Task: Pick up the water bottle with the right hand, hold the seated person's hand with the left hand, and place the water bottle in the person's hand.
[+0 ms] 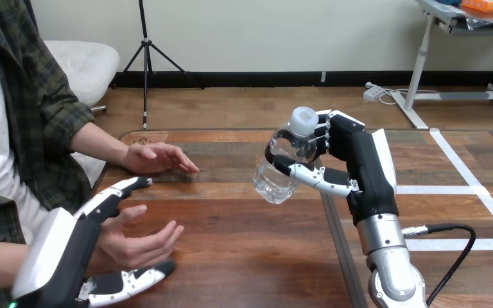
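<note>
A clear water bottle (287, 159) with a white cap hangs tilted above the table, right of centre. My right hand (341, 157) is shut on it, thumb across its front and fingers behind its neck. At the lower left my left hand (80, 247) cups the person's near hand (135, 240) from the outside, fingers above it and thumb below, both fairly straight. That hand lies palm up, empty. The person's far hand (157, 157) is held half open just above the table at the left.
The wooden table (244, 256) has bare room between the bottle and the person's hands. White tape lines (462, 189) cross its right part.
</note>
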Controlling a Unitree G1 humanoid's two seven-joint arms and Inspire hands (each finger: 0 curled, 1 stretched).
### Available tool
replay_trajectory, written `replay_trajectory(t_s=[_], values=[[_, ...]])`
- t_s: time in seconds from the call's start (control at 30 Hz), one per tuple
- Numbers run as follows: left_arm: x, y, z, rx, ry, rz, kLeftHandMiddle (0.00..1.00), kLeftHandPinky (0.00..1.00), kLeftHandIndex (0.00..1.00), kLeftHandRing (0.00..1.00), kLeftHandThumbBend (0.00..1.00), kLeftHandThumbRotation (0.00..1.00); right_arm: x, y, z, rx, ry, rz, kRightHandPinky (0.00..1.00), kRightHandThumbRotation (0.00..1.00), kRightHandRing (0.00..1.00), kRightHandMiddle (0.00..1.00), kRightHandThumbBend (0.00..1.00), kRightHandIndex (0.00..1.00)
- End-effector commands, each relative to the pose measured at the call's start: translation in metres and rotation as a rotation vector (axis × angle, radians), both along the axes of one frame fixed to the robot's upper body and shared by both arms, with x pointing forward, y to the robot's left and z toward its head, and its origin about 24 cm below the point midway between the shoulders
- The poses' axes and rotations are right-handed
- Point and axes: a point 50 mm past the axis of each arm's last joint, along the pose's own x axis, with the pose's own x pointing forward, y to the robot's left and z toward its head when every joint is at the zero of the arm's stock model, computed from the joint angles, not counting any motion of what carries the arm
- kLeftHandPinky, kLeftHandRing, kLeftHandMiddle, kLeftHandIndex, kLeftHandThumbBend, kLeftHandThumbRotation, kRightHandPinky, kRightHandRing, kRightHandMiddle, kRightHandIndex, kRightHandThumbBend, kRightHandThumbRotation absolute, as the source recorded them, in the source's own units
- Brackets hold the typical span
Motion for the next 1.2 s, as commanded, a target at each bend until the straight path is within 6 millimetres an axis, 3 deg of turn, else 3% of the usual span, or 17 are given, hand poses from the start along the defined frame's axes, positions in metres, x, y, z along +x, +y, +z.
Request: replay_trajectory(t_s=[0.0, 0.47, 0.87, 1.17], values=[[0.006, 0.002, 0.022, 0.083, -0.096, 0.009, 0.86, 0.72, 0.8, 0.85, 0.88, 0.17, 0.01, 0.002, 0.031, 0.017, -0.143, 0.014, 0.39, 0.0, 0.41, 0.46, 0.68, 0.56], [0.006, 0.01, 0.023, 0.296, -0.105, 0.09, 0.86, 0.79, 0.8, 0.86, 0.87, 0.18, 0.009, 0.002, 0.03, 0.0, -0.143, 0.018, 0.4, 0.0, 0.43, 0.47, 0.69, 0.57], [0.007, 0.016, 0.022, 0.464, -0.08, 0.169, 0.84, 0.76, 0.79, 0.83, 0.89, 0.17, 0.01, 0.001, 0.031, 0.012, -0.141, 0.028, 0.42, 0.0, 0.43, 0.48, 0.68, 0.57], [0.009, 0.019, 0.022, 0.544, -0.001, 0.215, 0.85, 0.77, 0.79, 0.84, 0.92, 0.11, 0.011, 0.002, 0.031, 0.029, -0.135, 0.042, 0.42, 0.0, 0.43, 0.48, 0.68, 0.56]])
